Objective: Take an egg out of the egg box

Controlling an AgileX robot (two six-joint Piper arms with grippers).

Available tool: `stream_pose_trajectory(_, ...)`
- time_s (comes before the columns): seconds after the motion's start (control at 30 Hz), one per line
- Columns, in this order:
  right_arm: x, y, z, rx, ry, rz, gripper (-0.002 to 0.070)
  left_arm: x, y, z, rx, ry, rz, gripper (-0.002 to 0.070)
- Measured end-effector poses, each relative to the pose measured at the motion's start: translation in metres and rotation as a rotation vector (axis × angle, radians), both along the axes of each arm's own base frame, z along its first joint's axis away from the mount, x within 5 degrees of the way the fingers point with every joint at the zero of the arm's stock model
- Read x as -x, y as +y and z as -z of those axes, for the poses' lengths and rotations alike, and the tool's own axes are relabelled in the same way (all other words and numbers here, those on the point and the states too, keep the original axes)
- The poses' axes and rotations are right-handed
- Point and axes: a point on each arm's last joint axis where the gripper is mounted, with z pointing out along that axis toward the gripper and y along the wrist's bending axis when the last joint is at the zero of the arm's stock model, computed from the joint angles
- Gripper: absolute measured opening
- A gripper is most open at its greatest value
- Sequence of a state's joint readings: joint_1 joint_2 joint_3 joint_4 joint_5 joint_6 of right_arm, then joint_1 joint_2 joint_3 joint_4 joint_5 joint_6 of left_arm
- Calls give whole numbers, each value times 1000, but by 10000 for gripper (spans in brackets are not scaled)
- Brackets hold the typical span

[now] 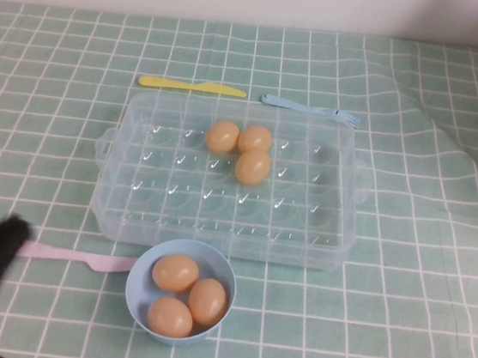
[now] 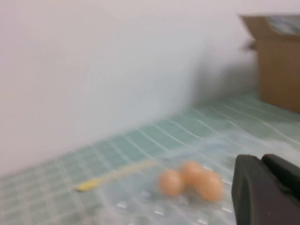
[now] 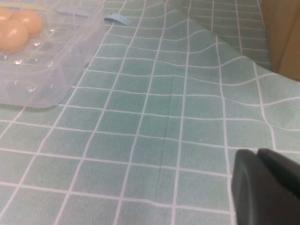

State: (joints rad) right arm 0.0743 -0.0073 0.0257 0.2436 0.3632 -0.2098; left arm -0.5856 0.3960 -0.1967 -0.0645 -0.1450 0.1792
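The clear plastic egg box [image 1: 134, 193] lies in the middle of the table. Three tan-orange eggs [image 1: 252, 167] sit together in its far middle dimples. They also show blurred in the left wrist view [image 2: 190, 180] and in the right wrist view [image 3: 14, 35]. Three more eggs [image 1: 176, 272] lie in a light-blue bowl [image 1: 135, 292] in front of the box. My left gripper [image 1: 11, 226] is at the near left, above the table, shut and empty [image 2: 262, 161]. My right gripper [image 3: 258, 154] is out of the high view, shut and empty, right of the box [image 3: 47, 70].
A yellow knife [image 1: 192, 86] and a blue fork [image 1: 312, 109] lie behind the box. A pink knife [image 1: 75, 257] lies left of the bowl, by my left gripper. A cardboard box [image 3: 283, 33] stands at the far right. The tablecloth is wrinkled on the right.
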Motion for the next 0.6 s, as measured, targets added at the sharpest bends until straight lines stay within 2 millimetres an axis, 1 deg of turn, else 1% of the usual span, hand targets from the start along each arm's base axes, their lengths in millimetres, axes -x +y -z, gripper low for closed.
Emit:
stream_pose_trajectory(0.03, 0, 0, 0, 0, 0, 0, -17, 2, 7, 6, 17, -36, -51, -3)
stream_pose_trajectory(0.13, 0, 0, 0, 0, 0, 0, -17, 8, 25, 15, 70, -126, -205, -3)
stream_pose_trajectory(0.3, 0, 0, 0, 0, 0, 0, -17, 18, 45, 30, 130, -155, -429, -3)
stream_pose_trajectory(0.4, 0, 0, 0, 0, 0, 0, -17, 24, 50, 40, 148, -159, -493, -3)
stream_pose_trajectory(0.47, 0, 0, 0, 0, 0, 0, -17, 26, 50, 45, 156, -139, -502, -3)
stream_pose_trajectory(0.6, 0, 0, 0, -2, 0, 0, -17, 25, 49, 56, 145, -27, -498, -3)
